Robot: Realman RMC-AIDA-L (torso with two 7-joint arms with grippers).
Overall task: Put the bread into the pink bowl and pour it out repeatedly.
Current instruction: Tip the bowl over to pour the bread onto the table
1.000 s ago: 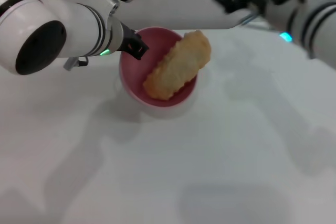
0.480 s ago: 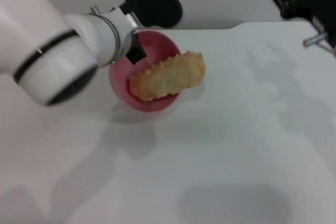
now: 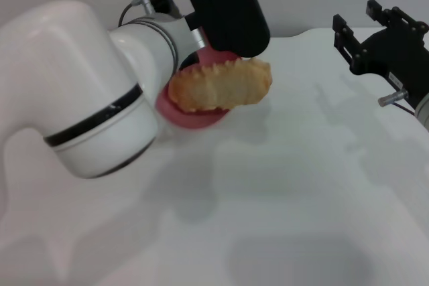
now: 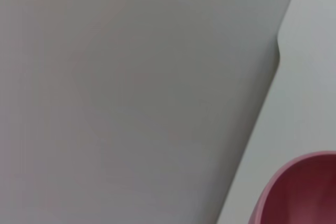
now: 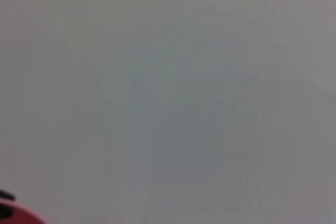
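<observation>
In the head view my left gripper [image 3: 201, 55] is shut on the far rim of the pink bowl [image 3: 191, 115] and holds it lifted and tipped toward the right. Its fingers are mostly hidden behind the black wrist. The bread [image 3: 221, 85], pale-tan bumpy side showing, lies across the bowl's mouth and hangs over the lower rim. The bowl's rim also shows in the left wrist view [image 4: 302, 192]. My right gripper [image 3: 371, 33] is open and empty, raised at the far right, well apart from the bowl.
The white table [image 3: 301, 192] stretches in front of and to the right of the bowl. My bulky left arm [image 3: 87, 112] fills the left side and hides the table there. The table's back edge runs behind the bowl.
My left arm has swung forward, lifting and tipping the bowl more. The bread has slid toward the rim. My right gripper has drawn back to the right.
</observation>
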